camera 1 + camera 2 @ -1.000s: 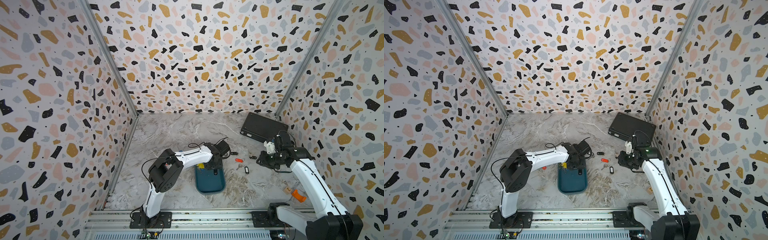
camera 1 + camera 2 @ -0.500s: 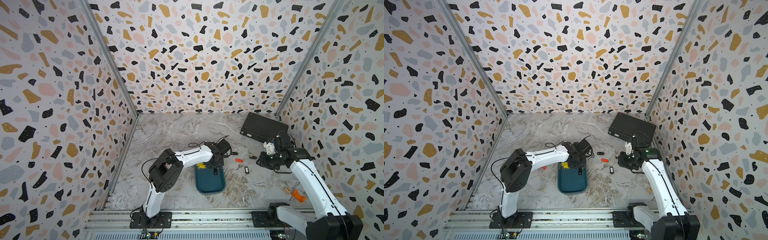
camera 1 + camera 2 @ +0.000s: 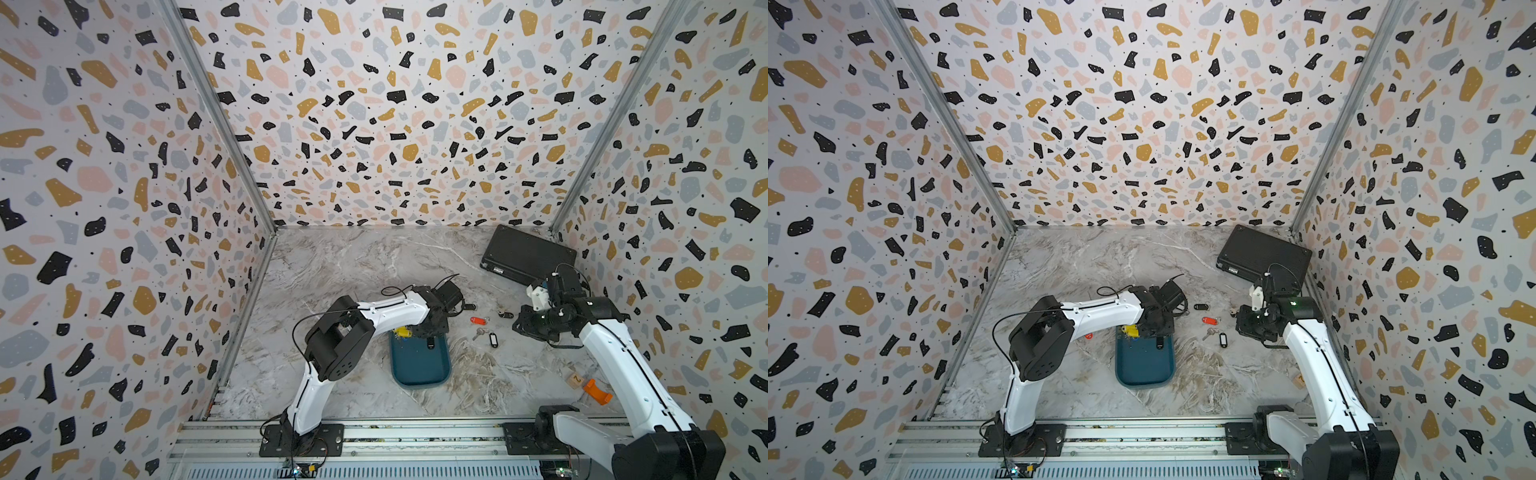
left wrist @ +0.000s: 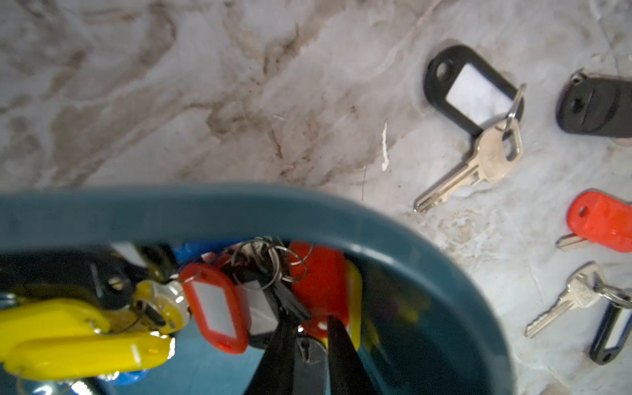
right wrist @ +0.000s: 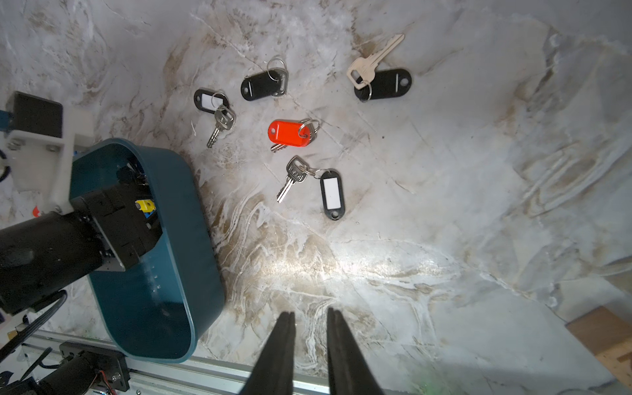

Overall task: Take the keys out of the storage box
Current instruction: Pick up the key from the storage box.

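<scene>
The teal storage box [image 3: 419, 365] [image 3: 1144, 365] lies mid-table, and its near half is bare. Keys with yellow [image 4: 68, 331], red [image 4: 215, 307] and black tags are piled at its far end. My left gripper [image 4: 307, 323] [image 3: 429, 334] reaches into that pile. Its fingers stand narrow, over the end of a red tag [image 4: 318, 284]. Several keys lie on the table right of the box, among them a red-tagged one [image 5: 287, 133] [image 3: 478, 320] and a black-tagged one [image 5: 331, 193] [image 3: 493, 340]. My right gripper [image 5: 309, 314] [image 3: 521, 322] hovers beyond them, slightly open and holding nothing.
A black case [image 3: 525, 253] lies in the far right corner. By the right wall are an orange piece [image 3: 596, 390] and a small wooden block [image 3: 575, 379]. The metal rail [image 3: 415, 432] runs along the front edge. Patterned walls close in three sides.
The left gripper's jaws have narrowed inside the box's far end. The left arm's elbow has shifted a little to the right; the right arm stays where it was.
</scene>
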`<move>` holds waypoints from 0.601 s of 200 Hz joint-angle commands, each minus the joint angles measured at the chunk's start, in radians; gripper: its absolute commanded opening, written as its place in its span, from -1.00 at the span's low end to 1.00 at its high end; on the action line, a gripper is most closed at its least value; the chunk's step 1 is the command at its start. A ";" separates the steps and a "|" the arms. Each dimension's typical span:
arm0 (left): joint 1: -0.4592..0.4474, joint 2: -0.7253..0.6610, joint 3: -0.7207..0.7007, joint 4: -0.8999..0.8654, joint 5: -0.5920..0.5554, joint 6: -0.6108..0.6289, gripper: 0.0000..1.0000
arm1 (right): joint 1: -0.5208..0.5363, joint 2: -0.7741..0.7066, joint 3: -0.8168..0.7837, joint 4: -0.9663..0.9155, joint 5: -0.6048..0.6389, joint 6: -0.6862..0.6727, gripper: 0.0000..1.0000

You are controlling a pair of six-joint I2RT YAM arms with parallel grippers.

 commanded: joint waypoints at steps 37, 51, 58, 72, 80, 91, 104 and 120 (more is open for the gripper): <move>-0.003 -0.008 -0.016 0.002 -0.023 0.010 -0.91 | 0.004 -0.026 -0.001 -0.025 -0.001 -0.008 -0.57; -0.006 -0.029 -0.017 -0.009 -0.031 0.018 -0.98 | 0.004 -0.026 -0.001 -0.025 0.000 -0.008 -0.57; -0.008 -0.038 -0.015 -0.016 -0.038 0.022 -1.00 | 0.003 -0.026 -0.002 -0.027 0.001 -0.008 -0.57; -0.013 -0.062 -0.013 -0.039 -0.053 0.033 -1.00 | 0.004 -0.026 -0.001 -0.028 0.001 -0.008 -0.57; -0.017 -0.077 -0.011 -0.049 -0.060 0.041 -1.00 | 0.004 -0.026 0.000 -0.026 0.000 -0.006 -0.57; -0.020 -0.097 -0.014 -0.066 -0.069 0.048 -1.00 | 0.004 -0.026 0.000 -0.027 0.000 -0.006 -0.57; -0.022 -0.123 -0.018 -0.086 -0.075 0.062 -1.00 | 0.004 -0.027 0.001 -0.029 0.000 -0.006 -0.57; -0.023 -0.158 -0.026 -0.118 -0.087 0.081 -1.00 | 0.004 -0.029 0.000 -0.031 0.001 -0.007 -0.57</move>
